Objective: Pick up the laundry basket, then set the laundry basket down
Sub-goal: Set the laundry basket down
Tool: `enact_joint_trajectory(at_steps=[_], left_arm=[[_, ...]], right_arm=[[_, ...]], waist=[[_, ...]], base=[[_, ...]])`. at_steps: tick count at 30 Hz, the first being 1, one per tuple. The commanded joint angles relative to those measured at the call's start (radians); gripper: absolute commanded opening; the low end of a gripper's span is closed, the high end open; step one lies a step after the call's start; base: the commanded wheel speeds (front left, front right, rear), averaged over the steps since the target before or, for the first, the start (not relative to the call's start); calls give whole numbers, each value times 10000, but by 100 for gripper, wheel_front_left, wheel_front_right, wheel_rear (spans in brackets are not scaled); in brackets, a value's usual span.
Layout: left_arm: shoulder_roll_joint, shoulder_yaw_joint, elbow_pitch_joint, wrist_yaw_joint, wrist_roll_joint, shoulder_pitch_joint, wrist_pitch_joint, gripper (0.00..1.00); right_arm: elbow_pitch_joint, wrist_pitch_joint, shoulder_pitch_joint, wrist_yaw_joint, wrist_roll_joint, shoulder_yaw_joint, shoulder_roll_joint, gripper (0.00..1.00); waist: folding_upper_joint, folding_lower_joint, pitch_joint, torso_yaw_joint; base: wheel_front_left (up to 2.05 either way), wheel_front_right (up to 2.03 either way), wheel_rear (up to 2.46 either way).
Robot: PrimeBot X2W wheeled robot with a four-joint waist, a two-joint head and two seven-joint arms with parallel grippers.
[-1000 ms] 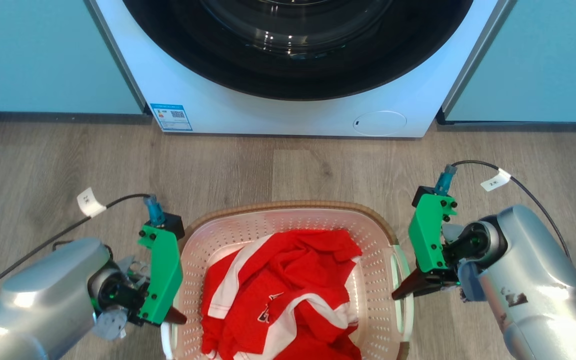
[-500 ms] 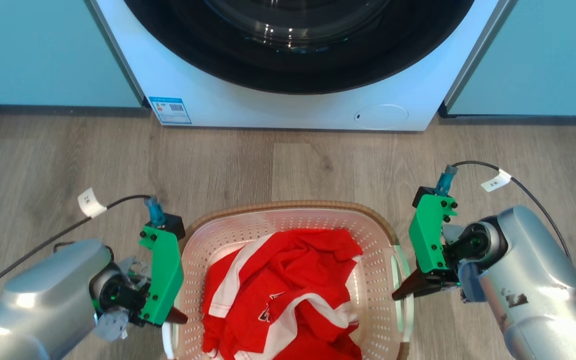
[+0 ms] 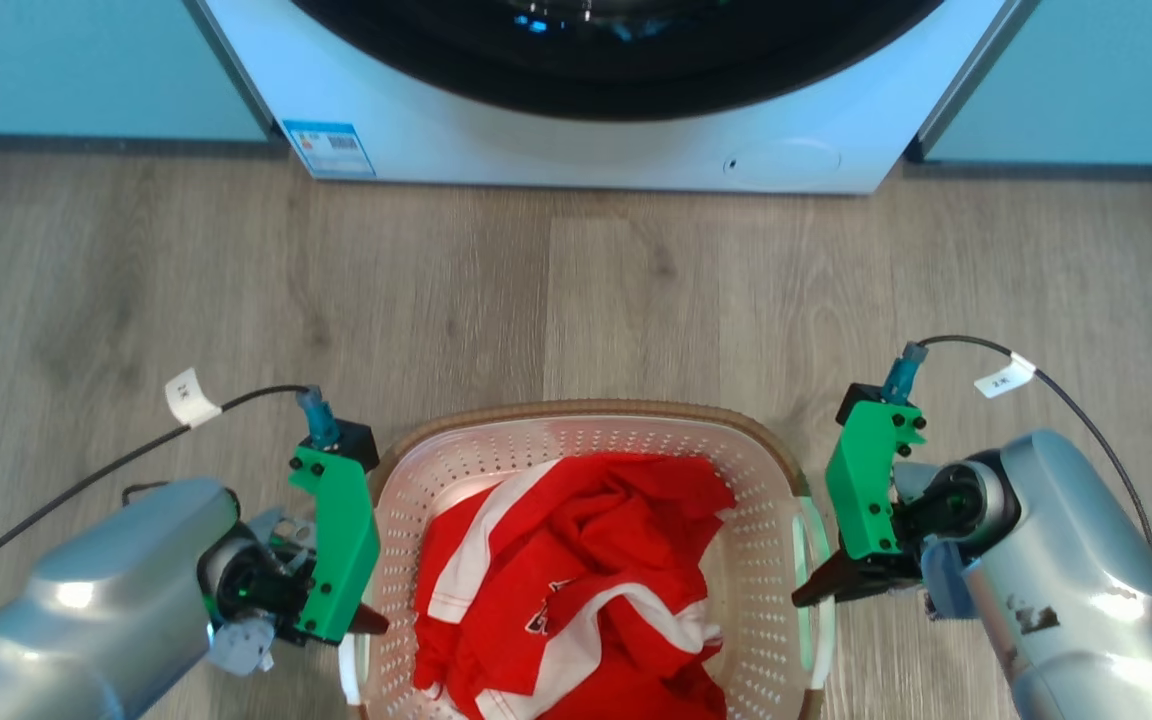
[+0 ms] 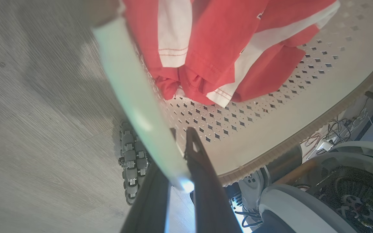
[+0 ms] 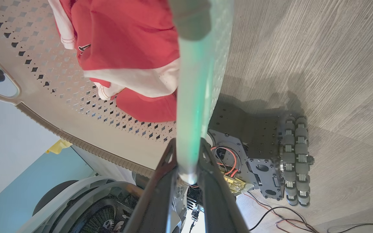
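Looks like a small laundry basket (image 3: 586, 411) of cream-white plastic, rounded at the corners, with rows of little diamond-shaped holes in the walls and a brown ribbed rim around the top. Carries a pale handle on each short side. Holds a crumpled red and white garment (image 3: 576, 580) that covers most of the inside.

Lies low in the middle of the head view, over the wooden floor (image 3: 536, 300) and well apart from the white washing machine (image 3: 586, 150) at the top. Not possible to tell whether the bottom touches the floor.

Sits exactly between the two hands. Gripped at the left handle (image 4: 131, 97) by the left hand (image 4: 181, 136): one dark finger on the outer side of the bar, the other on the inner side next to the perforated wall, both pressed against it. Gripped in the same way at the right handle (image 5: 193, 97) by the right hand (image 5: 188, 145), with the two fingers closed tightly on the lower end of the bar. Shows also, beside the basket in both wrist views, a roller wheel (image 5: 295, 161) of the robot's base on the floor.
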Motion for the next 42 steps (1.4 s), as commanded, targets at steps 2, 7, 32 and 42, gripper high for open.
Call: enact_joint_trajectory(at_steps=[2,7,32,42], left_arm=[[-537,374,-457,-165,36,-524,-245,0],[-829,358,-156,-165,71,-526,-413,0],[-2375,317,1384,-165,985,-1224,-2309,0],[-3019,315,2190,-165,1619,-1605,-3466,0]], right_arm=[[-681,-254,-160,73,115,220,601,0],[-725,-558,-68,73,-59,117,601,0],[-363,-3550,-916,73,-1206,636,580,0],[408,-5041,-1335,73,-1223,657,542,0]], waist=[[0,-1,394,-1],[0,-1,953,37],[0,-1,3968,217],[0,-1,4706,203]], base=[[0,0,0],[0,0,0],[0,0,0],[0,0,0]])
